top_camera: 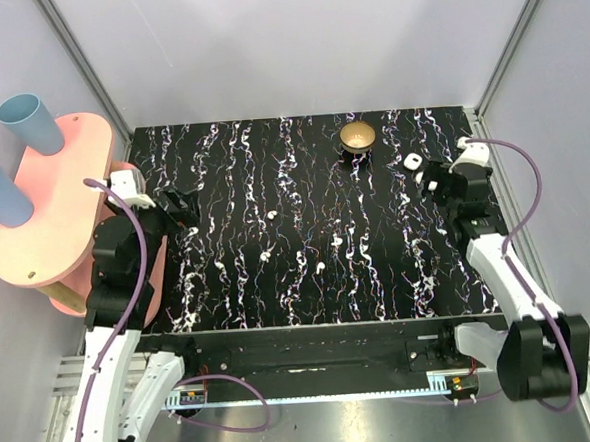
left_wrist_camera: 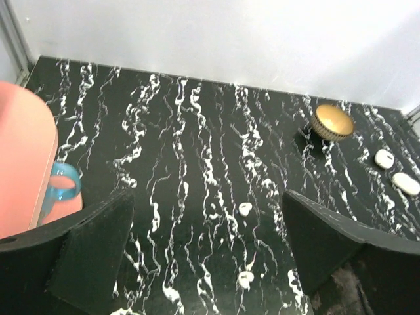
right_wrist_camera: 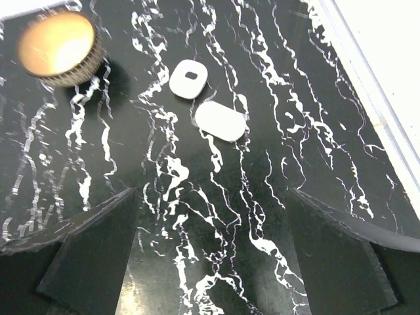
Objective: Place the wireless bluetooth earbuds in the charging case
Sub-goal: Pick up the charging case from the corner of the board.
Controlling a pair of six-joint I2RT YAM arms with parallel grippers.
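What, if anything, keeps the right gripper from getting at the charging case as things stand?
Probably nothing, so likely yes: the right gripper is open and points at the charging case, with only bare tabletop between them. The gold dish stands well off to one side.

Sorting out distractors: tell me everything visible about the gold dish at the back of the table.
The gold dish is a small round bowl, smooth and shiny gold inside, with a ribbed outer wall. It stands upright and looks empty. It sits on the black white-veined table near the far edge, right of centre. Nothing but the table touches it.
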